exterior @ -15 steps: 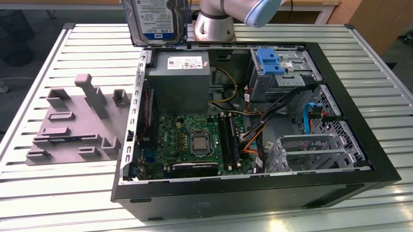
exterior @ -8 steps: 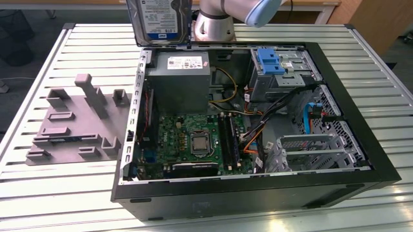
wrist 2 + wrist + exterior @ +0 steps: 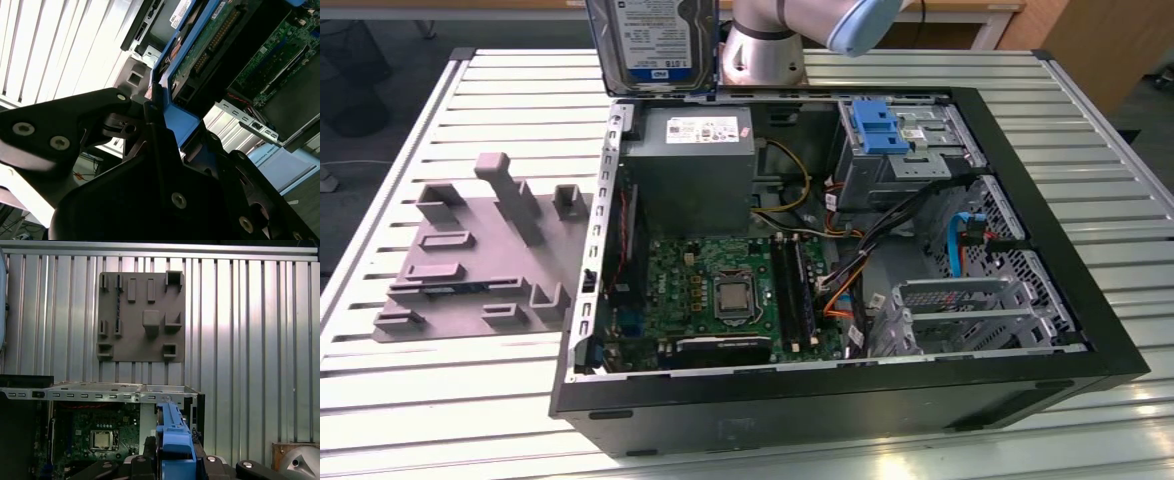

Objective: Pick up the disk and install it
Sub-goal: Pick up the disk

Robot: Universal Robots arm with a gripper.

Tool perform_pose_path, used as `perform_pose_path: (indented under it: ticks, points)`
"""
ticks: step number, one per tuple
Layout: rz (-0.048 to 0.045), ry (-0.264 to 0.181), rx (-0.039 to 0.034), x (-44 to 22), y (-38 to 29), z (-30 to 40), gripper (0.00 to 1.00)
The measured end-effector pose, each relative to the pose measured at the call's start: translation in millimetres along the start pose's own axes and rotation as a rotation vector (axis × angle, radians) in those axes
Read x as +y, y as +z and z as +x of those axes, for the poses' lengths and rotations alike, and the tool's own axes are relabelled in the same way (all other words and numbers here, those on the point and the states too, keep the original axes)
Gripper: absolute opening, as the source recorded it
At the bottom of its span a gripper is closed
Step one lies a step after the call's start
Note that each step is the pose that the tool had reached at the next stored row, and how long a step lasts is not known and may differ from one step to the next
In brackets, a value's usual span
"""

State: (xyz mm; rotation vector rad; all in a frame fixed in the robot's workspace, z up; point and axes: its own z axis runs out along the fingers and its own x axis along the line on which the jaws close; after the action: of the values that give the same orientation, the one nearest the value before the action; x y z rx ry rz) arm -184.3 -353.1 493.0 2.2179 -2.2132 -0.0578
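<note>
The disk (image 3: pixel 654 45) hangs upright in the air above the far wall of the open computer case (image 3: pixel 1067 330), its white-and-blue label facing the exterior view. In the second wrist view my gripper (image 3: pixel 181 131) is shut on the disk's blue side rail (image 3: pixel 186 120), and the drive's green circuit board (image 3: pixel 210 45) faces the camera. In the first wrist view the blue rail (image 3: pixel 175 440) sits between the black fingers (image 3: pixel 142 462) of the gripper (image 3: pixel 176 460), over the case's edge.
Inside the case are a grey power supply box (image 3: pixel 687 165), a motherboard (image 3: pixel 720 290), cables and a drive bay holding a bare blue bracket (image 3: pixel 874 125). A grey fixture plate (image 3: pixel 474 250) lies on the slatted table (image 3: pixel 400 400) at the exterior view's left.
</note>
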Motion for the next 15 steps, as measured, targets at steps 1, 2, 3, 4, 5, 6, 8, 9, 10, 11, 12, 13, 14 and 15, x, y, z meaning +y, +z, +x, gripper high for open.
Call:
perform_pose_path:
  ticks: [1,2,3,4,5,6,8,9,10,11,12,13,14,15]
  points:
    - [0.0000,0.000,0.0000,0.0,0.0,0.0,0.36]
    - [0.0000,0.000,0.0000,0.0,0.0,0.0,0.36]
    - [0.0000,0.000,0.0000,-0.1,0.0,0.0,0.36]
    - [0.0000,0.000,0.0000,-0.1,0.0,0.0,0.36]
    - [0.0000,0.000,0.0000,-0.1,0.0,0.0,0.36]
    - [0.0000,0.000,0.0000,-0.2,0.0,0.0,0.36]
    - [0.0000,0.000,0.0002,-0.2,0.0,0.0,0.36]
    - [0.0000,0.000,0.0010,-0.2,0.0,0.2,0.36]
    - [0.0000,0.000,0.0015,-0.3,0.0,1.0,0.36]
    - [-0.0001,0.000,0.0019,-0.3,0.0,2.1,0.36]
    - [0.0000,0.000,0.0023,-0.2,-0.1,3.2,0.36]
    - [-0.0001,0.000,0.0030,-0.2,-0.1,4.8,0.36]
    - [-0.0001,0.000,0.0034,-0.2,-0.1,6.5,0.36]
    - [0.0000,0.000,0.0040,-0.1,-0.1,8.1,0.36]
